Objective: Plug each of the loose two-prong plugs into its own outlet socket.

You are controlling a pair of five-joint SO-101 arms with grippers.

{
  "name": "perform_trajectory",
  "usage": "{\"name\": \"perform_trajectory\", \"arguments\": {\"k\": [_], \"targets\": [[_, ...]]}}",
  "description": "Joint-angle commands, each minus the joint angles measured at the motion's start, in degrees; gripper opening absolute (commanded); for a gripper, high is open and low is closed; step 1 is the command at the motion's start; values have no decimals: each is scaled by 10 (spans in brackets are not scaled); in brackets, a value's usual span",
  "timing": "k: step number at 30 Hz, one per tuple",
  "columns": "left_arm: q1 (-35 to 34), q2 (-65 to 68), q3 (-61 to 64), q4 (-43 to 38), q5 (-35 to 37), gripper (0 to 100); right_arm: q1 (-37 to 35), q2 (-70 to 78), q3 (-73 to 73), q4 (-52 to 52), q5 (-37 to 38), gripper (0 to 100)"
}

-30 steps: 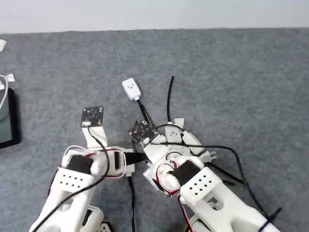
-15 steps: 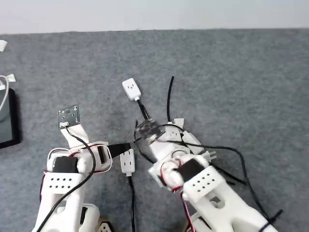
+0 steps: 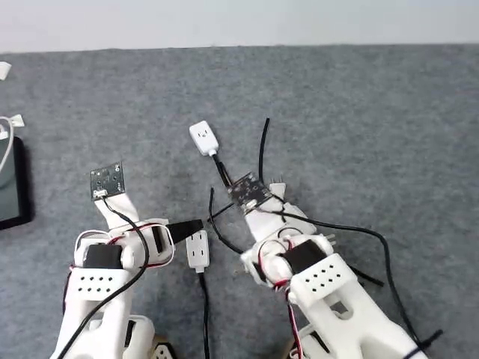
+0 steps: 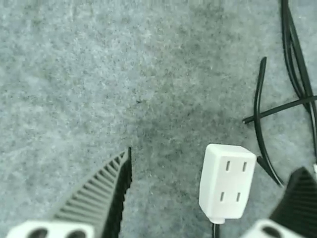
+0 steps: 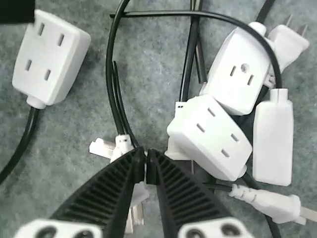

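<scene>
No insertion appears complete; every mating remains to be done. The left gripper (image 4: 211, 167), jaws spread, straddles the near outlet block (image 4: 225, 181). The right gripper (image 5: 145, 161), jaws pressed together, sits over the outlet cluster (image 5: 213, 134) at right, where a loose plug (image 5: 290, 39) lies unseated.

Grey carpet (image 3: 374, 112), dark screen (image 3: 9, 183)

We record, on the grey carpeted table (image 3: 374, 112): a white block-shaped outlet socket (image 3: 203, 137) on a black cord, lying apart; a second white outlet block (image 3: 197, 249) just beside the white left arm (image 3: 105, 277); white two-prong plugs (image 3: 325, 241) and loose black cables (image 3: 261, 149) bunched by the white right arm (image 3: 322, 288); a dark flat screen (image 3: 11, 179) at the edge.
</scene>
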Motion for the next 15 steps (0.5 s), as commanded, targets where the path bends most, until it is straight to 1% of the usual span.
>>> {"name": "perform_trajectory", "arguments": {"k": [1,3,4,6,11,15], "targets": [[-5,-9,-5,-14,-3,445,-85,0,-7,23,25,9],[-4,-9,-5,-15,-3,445,-142,25,-3,16,26,9],[-4,-9,-4,-15,-3,445,-151,43,-4,8,25,9],[-5,-9,-4,-15,-3,445,-147,82,-18,0,25,9],[-4,-9,-4,-15,-3,445,-90,178,-69,7,10,9],[-4,-9,-3,-15,-3,445,-92,207,-81,8,10,9]]}}
